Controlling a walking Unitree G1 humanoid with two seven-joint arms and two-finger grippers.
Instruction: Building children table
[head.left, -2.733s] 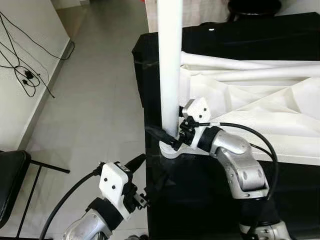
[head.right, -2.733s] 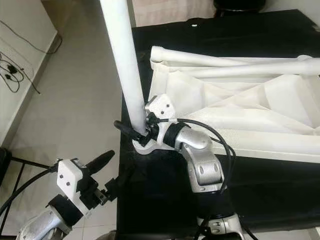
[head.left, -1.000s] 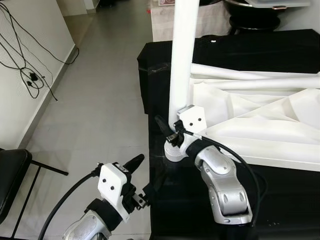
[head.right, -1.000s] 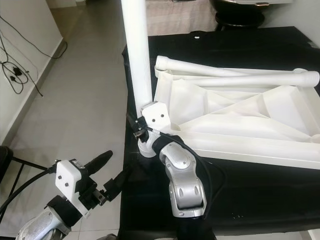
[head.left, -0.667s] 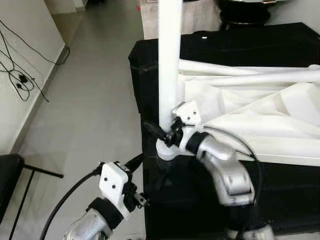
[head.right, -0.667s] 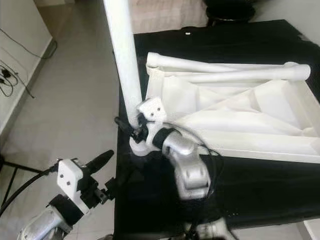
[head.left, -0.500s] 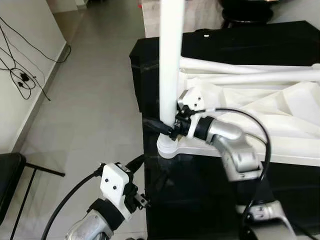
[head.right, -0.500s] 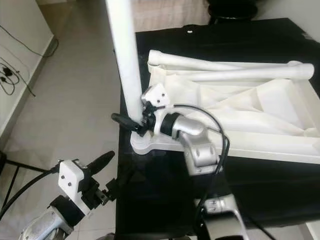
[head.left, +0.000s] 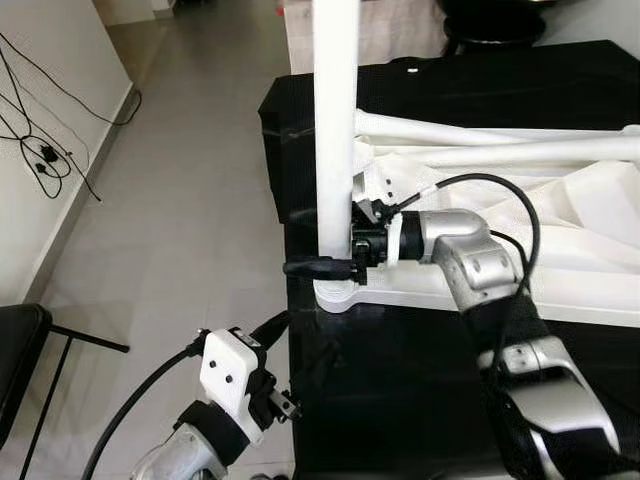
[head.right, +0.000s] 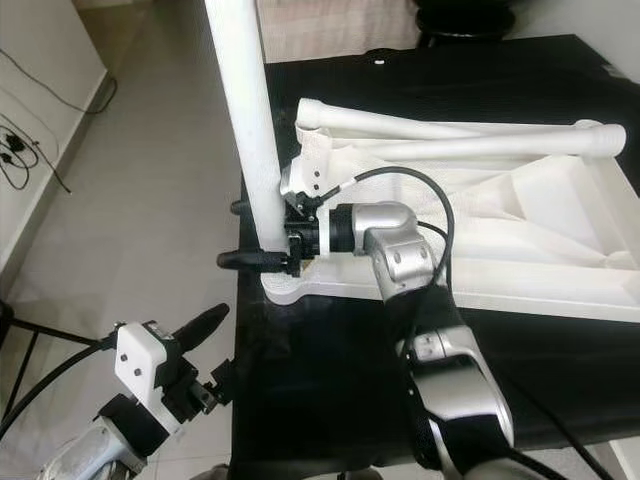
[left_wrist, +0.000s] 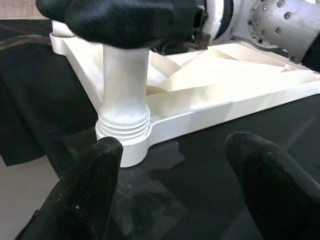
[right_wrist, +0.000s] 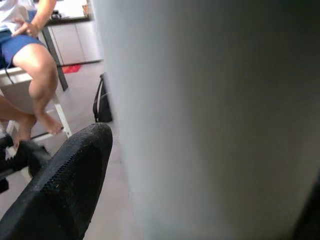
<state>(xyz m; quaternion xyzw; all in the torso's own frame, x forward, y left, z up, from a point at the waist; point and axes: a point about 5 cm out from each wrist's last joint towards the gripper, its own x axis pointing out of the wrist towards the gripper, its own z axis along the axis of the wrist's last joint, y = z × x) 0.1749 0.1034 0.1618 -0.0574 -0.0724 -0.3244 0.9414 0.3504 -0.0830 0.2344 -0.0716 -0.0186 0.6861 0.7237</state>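
Head views: right claw (head.left: 335, 262) clamps the upright white table leg (head.left: 335, 120) just above its corner socket on the upturned plastic table frame (head.right: 520, 215), lying on the black tabletop (head.left: 430, 400). Two legs lie loose beyond.

Left wrist view: left claw (left_wrist: 172, 192), fingers apart, faces the ribbed threaded joint, apparently nearly seated.

Right wrist view: smooth matte leg between textured fingers (right_wrist: 65, 185).

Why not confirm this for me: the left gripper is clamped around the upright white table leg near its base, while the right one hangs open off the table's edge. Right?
Wrong arms. In the right eye view, the right gripper clamps the upright table leg near its base; the left gripper hangs open off the black table edge.
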